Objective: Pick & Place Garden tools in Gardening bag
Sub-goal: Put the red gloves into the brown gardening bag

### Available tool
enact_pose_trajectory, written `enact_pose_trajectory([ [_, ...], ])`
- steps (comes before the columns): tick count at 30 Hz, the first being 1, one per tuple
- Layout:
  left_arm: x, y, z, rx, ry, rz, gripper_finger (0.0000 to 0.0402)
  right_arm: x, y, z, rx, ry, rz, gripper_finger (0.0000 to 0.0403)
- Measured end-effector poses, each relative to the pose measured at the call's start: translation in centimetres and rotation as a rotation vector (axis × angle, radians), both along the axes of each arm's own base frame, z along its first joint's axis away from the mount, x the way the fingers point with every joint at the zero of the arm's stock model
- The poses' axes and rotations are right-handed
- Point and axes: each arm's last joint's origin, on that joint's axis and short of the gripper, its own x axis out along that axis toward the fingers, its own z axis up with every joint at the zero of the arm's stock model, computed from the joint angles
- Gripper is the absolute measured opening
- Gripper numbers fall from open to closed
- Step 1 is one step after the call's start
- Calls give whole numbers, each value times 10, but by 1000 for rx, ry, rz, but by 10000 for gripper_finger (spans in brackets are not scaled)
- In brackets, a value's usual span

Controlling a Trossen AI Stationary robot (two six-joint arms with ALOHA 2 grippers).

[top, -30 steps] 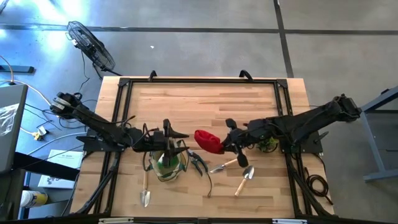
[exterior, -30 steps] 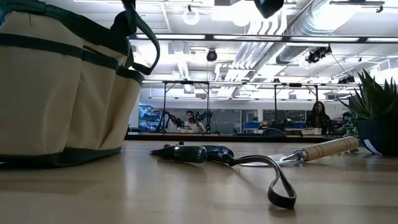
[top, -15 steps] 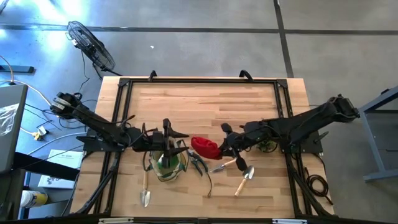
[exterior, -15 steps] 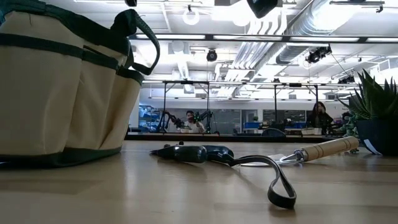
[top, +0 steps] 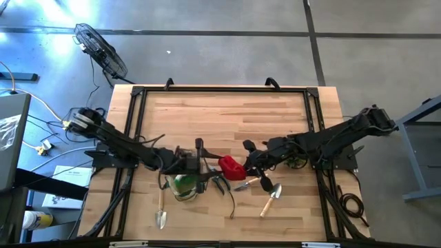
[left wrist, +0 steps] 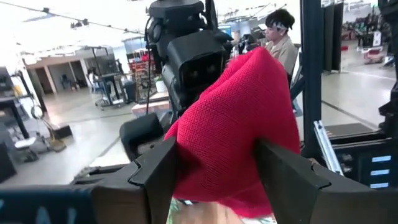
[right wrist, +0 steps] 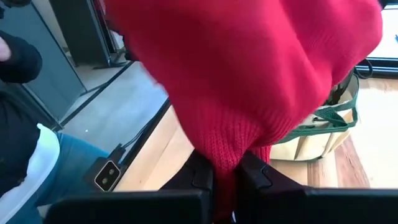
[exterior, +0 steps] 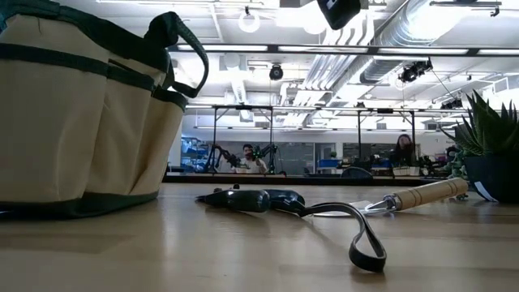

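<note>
From above I see the right gripper (top: pixel 242 162) holding the red cloth (top: pixel 231 166) just beside the bag (top: pixel 183 183), with the left gripper (top: pixel 205 164) reaching from over the bag to meet it. At worktop (exterior: pixel 259 251) level, the pruners (exterior: pixel 263 199) and a trowel (exterior: pixel 422 195) lie beside the bag. On my left wrist feed the jaws sit wide with the cloth between the fingers (left wrist: pixel 283 171); on the right wrist feed the jaws are pinched on the cloth's lower fold, the bag standing behind.
</note>
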Motion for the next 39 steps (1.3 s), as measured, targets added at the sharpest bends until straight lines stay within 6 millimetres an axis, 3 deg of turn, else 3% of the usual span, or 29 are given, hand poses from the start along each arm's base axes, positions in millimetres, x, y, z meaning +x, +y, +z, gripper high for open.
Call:
enact_pose_trajectory([
  [12,7,-4,2,20,9,-26,191,-1,0,-3,-7,30,-9,14],
  [16,7,-4,1,24,19,-28,144,-1,0,-3,-9,35,-11,28],
  [22,7,-3,1,21,22,-6,27,-1,-1,-3,-11,35,-17,29],
  [25,7,-3,1,10,25,16,19,-1,-1,-3,2,41,-40,40],
  [31,7,-3,-1,1,43,25,17,-1,-1,-5,-5,53,-53,92],
  [39,6,-6,-2,-25,52,26,10,-5,-1,-2,36,75,-62,199],
])
